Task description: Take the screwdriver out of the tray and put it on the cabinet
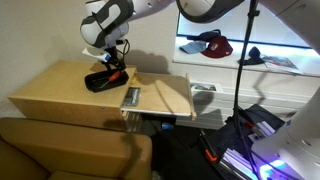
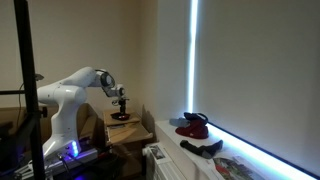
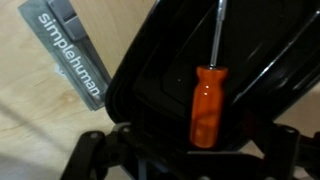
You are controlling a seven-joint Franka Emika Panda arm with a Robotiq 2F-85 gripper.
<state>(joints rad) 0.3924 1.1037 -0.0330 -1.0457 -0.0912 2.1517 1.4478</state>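
Gripper (image 1: 114,68) downward, just above tray (image 1: 97,83)

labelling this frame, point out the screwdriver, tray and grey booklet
screwdriver (image 3: 206,105): wrist view, middle of the orange handle
tray (image 3: 150,70): wrist view, bare black inside near its left wall
booklet (image 3: 62,45): wrist view, grey cover

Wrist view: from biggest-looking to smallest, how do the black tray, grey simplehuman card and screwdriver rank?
1. tray, largest
2. grey simplehuman card, though the picture's edge cuts it off
3. screwdriver, smallest
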